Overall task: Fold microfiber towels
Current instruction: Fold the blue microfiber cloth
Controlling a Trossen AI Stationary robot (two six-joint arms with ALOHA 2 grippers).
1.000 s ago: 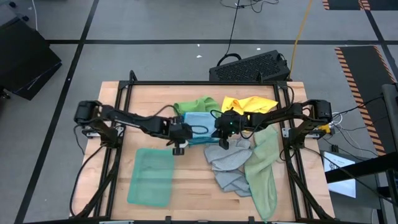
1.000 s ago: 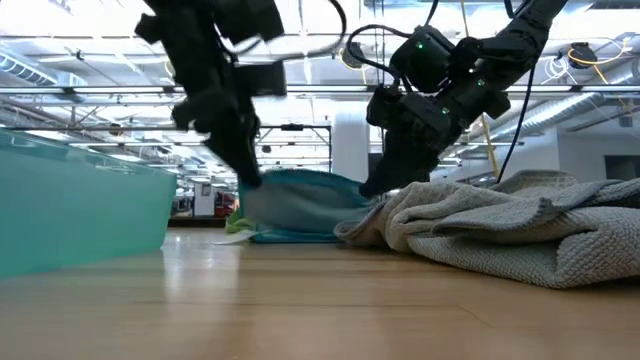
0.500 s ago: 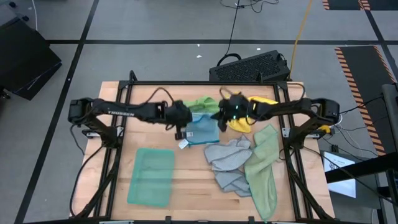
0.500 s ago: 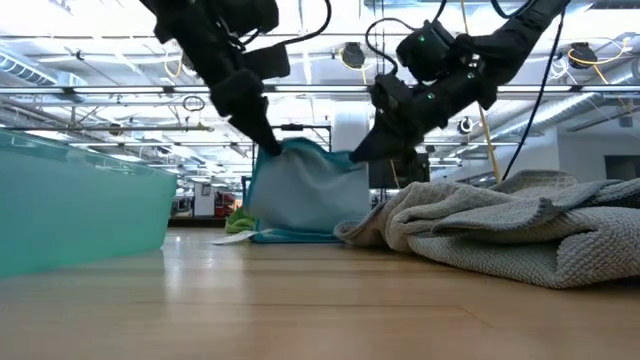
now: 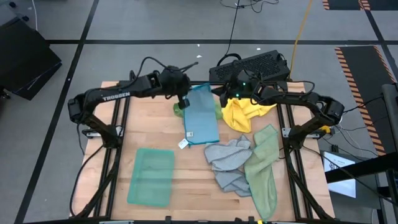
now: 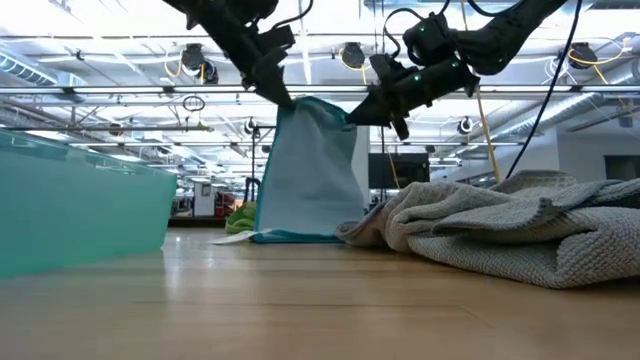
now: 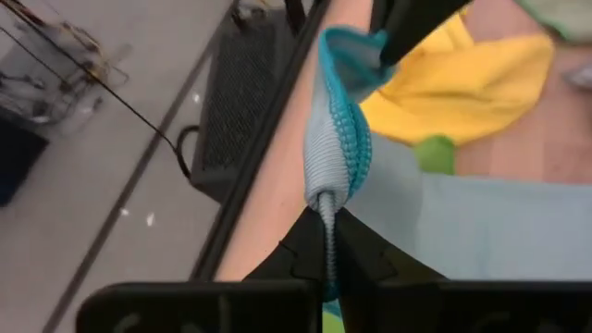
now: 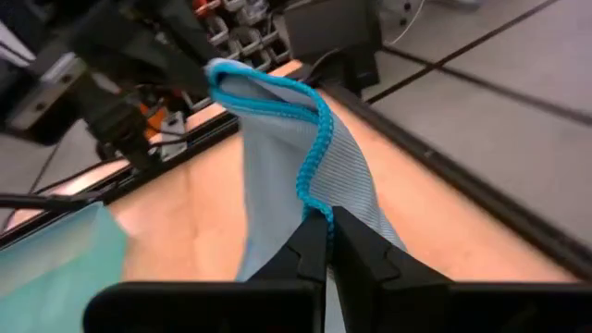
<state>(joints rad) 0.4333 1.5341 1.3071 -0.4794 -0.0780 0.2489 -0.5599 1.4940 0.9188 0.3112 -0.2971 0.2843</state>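
A light blue microfiber towel (image 5: 202,118) hangs between my two grippers over the far middle of the table. Its lower edge (image 6: 290,235) rests on the wood, with a white tag (image 5: 183,144) beside it. My left gripper (image 5: 182,101) is shut on the towel's upper left corner. My right gripper (image 5: 219,94) is shut on the upper right corner. A teal green bin stands at the near left. Yellow (image 5: 245,112), bright green (image 5: 179,109), grey (image 5: 229,158) and pale sage (image 5: 264,168) towels lie loose on the table. My left gripper pinches the blue towel's hemmed upper edge at its left corner (image 7: 326,199) between its two fingers, slanting down from the table's left. The towel hangs below. My right gripper pinches the teal-stitched hem at the upper right corner (image 8: 314,203) between its two fingers, coming nearly level from the table's right. The upper edge (image 8: 268,88) runs across to the other gripper.
A black ribbed box (image 5: 252,65) with cables sits just beyond the table's far edge. The grey and sage towels pile up at the near right. Bare wood (image 5: 193,180) shows between the teal green bin and that pile.
Both grippers have risen and gone toward the table's far edge, each keeping its corner of the blue towel. The towel was bunched low on the table and now hangs spread out below them, its lower edge still on the wood.
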